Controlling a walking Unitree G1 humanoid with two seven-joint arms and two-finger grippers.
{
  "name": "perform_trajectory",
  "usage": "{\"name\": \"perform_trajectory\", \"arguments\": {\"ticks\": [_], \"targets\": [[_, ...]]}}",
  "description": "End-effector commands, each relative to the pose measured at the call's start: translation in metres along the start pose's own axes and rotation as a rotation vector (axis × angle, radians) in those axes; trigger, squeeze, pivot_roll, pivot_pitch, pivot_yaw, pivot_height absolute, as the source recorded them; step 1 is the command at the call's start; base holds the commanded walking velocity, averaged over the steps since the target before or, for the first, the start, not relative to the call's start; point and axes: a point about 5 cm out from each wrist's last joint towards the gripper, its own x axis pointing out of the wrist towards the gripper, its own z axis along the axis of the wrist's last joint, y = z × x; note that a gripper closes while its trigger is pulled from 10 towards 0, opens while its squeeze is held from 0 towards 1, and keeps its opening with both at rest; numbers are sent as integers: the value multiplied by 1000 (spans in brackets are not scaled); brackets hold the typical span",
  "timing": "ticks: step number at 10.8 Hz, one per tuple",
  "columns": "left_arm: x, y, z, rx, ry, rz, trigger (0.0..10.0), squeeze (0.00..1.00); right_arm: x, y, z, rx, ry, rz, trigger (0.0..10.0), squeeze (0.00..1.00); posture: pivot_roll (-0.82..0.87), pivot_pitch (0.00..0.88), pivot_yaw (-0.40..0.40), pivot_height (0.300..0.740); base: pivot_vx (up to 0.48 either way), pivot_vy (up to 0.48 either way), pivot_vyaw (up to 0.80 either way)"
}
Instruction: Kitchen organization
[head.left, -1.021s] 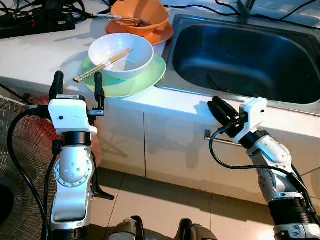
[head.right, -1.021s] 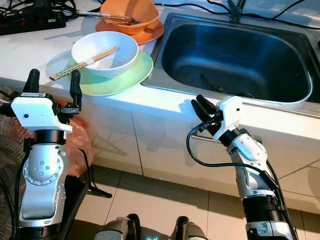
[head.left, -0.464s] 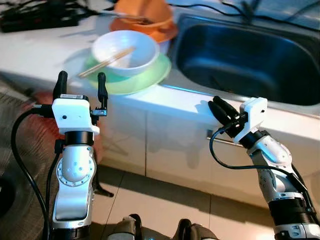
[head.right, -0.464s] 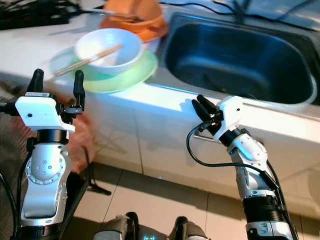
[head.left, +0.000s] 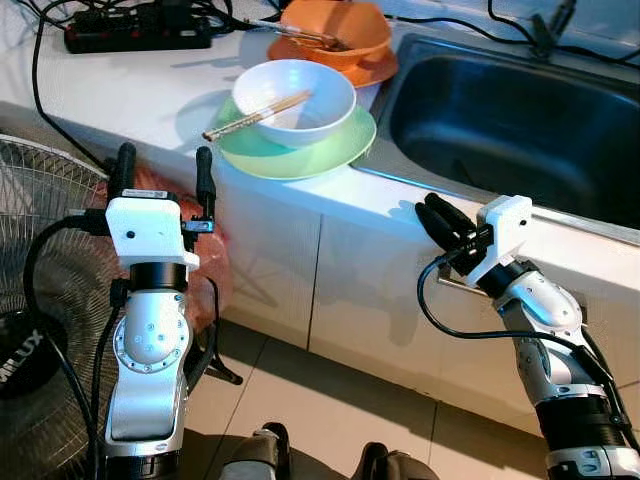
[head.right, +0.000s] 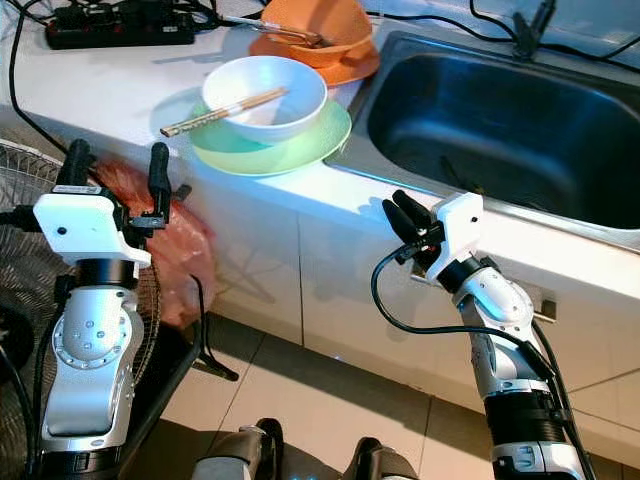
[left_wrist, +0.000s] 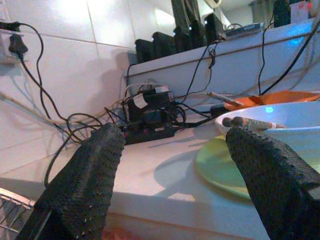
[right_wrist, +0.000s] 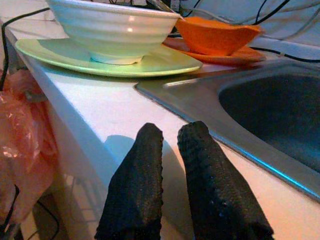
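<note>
Your left gripper (head.left: 160, 165) is raised in front of the counter (head.left: 140, 95) edge, fingers wide apart and holding nothing; your right gripper (head.left: 440, 218), fingers pressed together, sits in front of the sink (head.left: 500, 130). Since the earlier frame the camera has shifted, so more of the fan (head.left: 40, 300) now shows left of the counter. In the left wrist view, chopsticks (left_wrist: 247, 122) lie across the white bowl (left_wrist: 280, 117) on the green plate (left_wrist: 220, 167). The right wrist view shows the orange bowl (right_wrist: 217, 35) behind them, beside the sink.
</note>
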Motion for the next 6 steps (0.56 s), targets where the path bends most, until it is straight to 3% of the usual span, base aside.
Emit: {"name": "perform_trajectory", "arguments": {"ticks": [1,2,6], "targets": [[2,-5,-1,-3,16,-20,10000,0,0,-2,-2,7,12,-12,10000,0,90,179,-13,740,0,0,0],[3,-5,0,-2,16,-20,10000,0,0,-2,-2,6,13,-13,10000,0,90,179,-13,740,0,0,0],[3,-6,-1,-6,23,-22,10000,0,2,-8,-3,23,15,-76,10000,0,90,180,-12,740,261,0,0]]}}
